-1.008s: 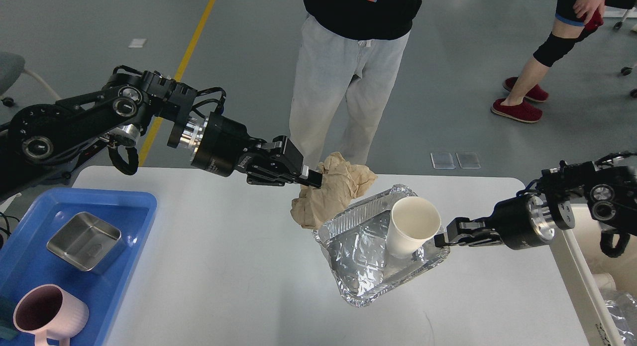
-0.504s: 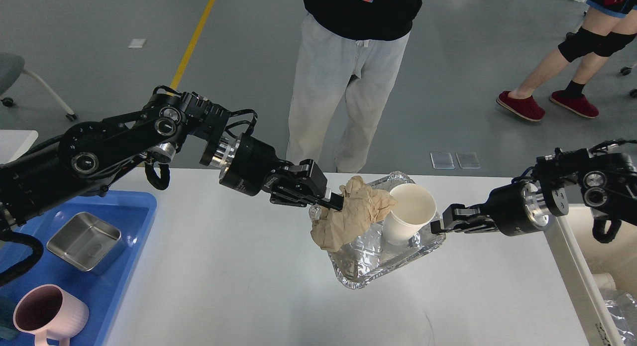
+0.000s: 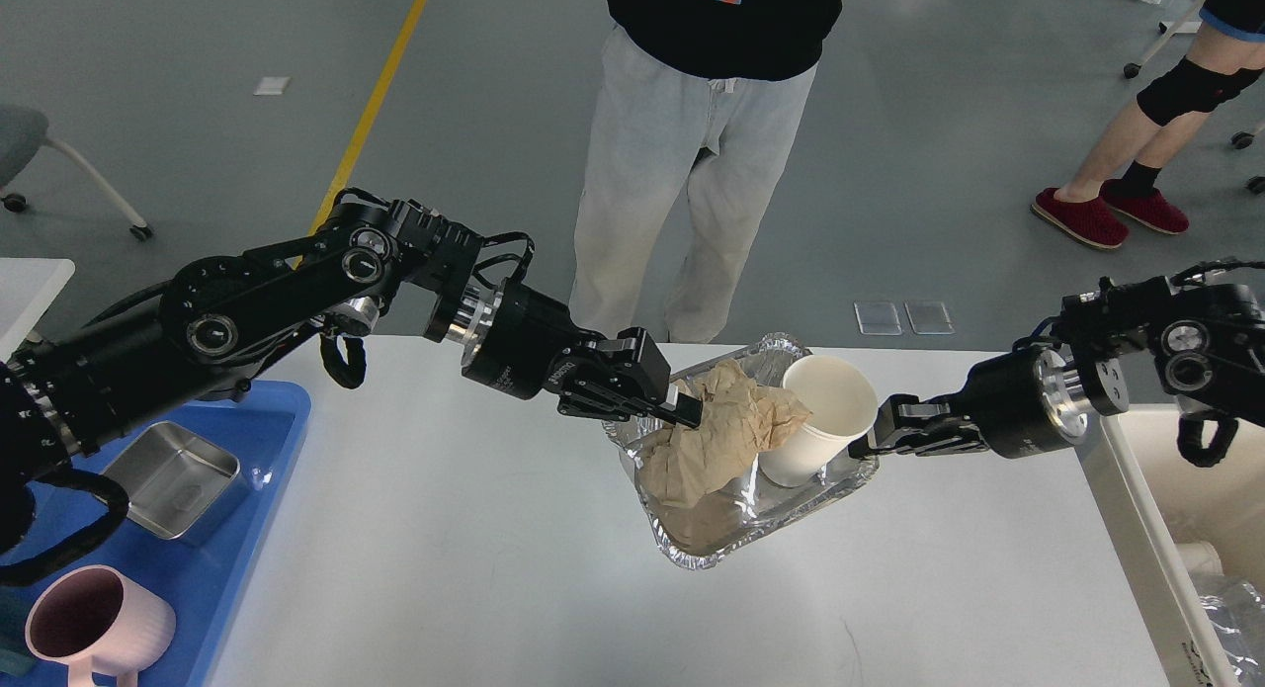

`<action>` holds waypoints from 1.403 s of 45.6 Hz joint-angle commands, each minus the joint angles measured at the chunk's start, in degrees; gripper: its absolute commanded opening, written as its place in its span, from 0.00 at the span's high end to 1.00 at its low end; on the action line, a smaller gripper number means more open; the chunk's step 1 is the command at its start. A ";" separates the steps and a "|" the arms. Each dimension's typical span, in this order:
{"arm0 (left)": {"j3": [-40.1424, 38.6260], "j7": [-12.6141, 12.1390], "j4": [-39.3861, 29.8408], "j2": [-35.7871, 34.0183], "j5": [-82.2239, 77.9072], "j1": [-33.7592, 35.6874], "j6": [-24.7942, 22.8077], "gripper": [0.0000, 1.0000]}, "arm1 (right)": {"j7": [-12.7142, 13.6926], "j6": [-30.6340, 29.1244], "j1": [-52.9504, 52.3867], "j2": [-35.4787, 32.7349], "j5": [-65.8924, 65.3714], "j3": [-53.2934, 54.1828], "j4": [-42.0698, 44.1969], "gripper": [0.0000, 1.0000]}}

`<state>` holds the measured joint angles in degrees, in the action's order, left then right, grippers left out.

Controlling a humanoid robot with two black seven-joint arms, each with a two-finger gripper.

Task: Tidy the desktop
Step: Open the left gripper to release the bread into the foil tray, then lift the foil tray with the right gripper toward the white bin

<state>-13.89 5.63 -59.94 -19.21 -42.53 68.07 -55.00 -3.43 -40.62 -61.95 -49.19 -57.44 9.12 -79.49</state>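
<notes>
Since the earlier frame, the crumpled brown paper (image 3: 716, 440) has moved rightward and now lies in the foil tray (image 3: 692, 554). Head view: left gripper (image 3: 685, 413) clamps the paper; right gripper (image 3: 862, 448) pinches the tray's right rim beside the white paper cup (image 3: 818, 420). White tabletop (image 3: 474, 568) fills the lower centre of the frame; blue tray (image 3: 252, 440) at lower left.
</notes>
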 commanded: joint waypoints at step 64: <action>-1.67 0.08 4.93 0.93 7.01 4.70 0.00 0.29 | 0.00 0.37 -0.45 -0.82 2.95 -0.16 2.14 1.00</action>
<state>-14.48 5.53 -55.03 -16.86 -37.84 72.14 -55.00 -3.43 -40.30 -62.41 -49.83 -55.06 8.88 -78.14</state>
